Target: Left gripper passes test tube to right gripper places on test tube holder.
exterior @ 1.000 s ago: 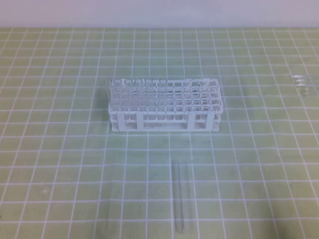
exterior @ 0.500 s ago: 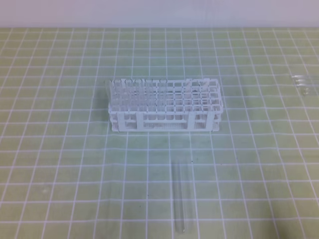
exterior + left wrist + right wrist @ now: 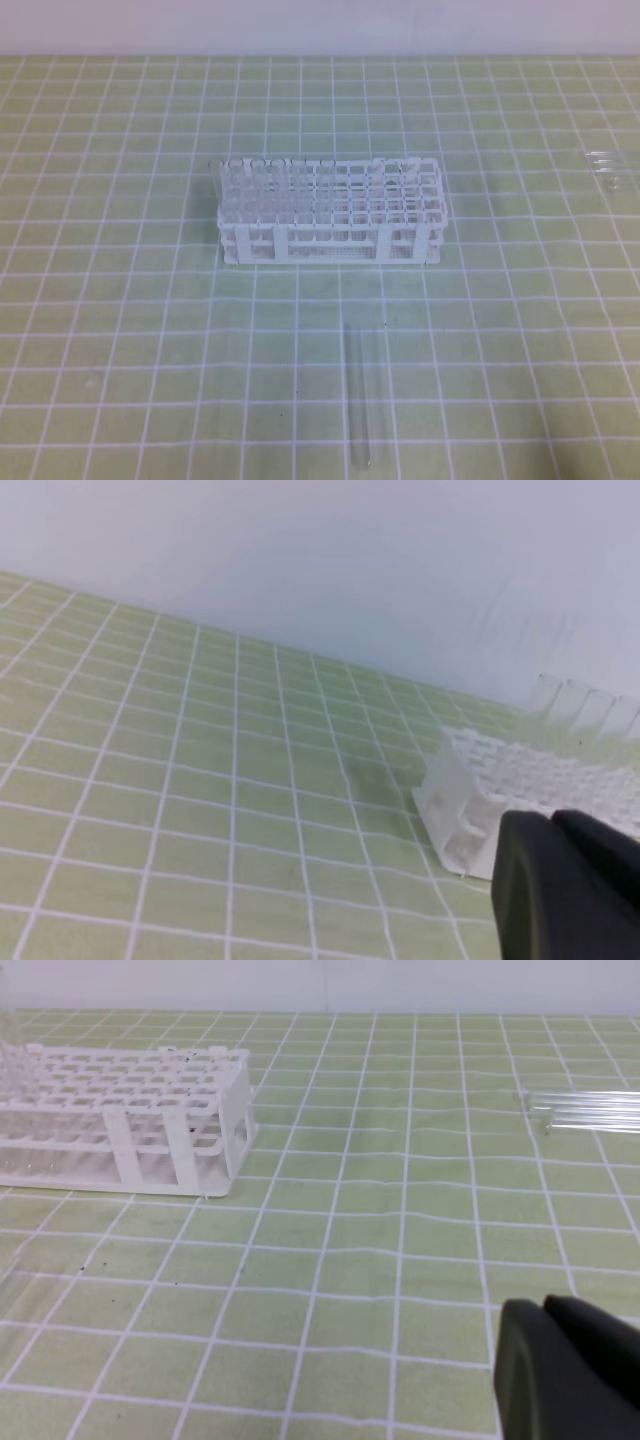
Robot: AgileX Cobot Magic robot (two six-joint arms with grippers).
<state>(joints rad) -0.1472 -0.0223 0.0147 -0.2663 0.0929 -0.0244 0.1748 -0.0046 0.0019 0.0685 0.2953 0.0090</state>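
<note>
Lying test tube (image 3: 361, 400), apart from tools

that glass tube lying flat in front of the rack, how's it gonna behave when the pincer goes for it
The test tube lies on its side on the flat mat, round and smooth, so a nudge would probably roll it sideways. It looks like thin clear glass: likely stiff, light, slippery and breakable under a hard squeeze. Nothing beside it looks placed to stop a roll.

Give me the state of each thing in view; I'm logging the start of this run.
test tube: lying flat on the mat, in front of the rack, untouched.
test tube holder: upright, tubes standing in its left end.
left end effector: shut, empty.
right end effector: shut, empty.
spare tubes: lying flat.
</note>
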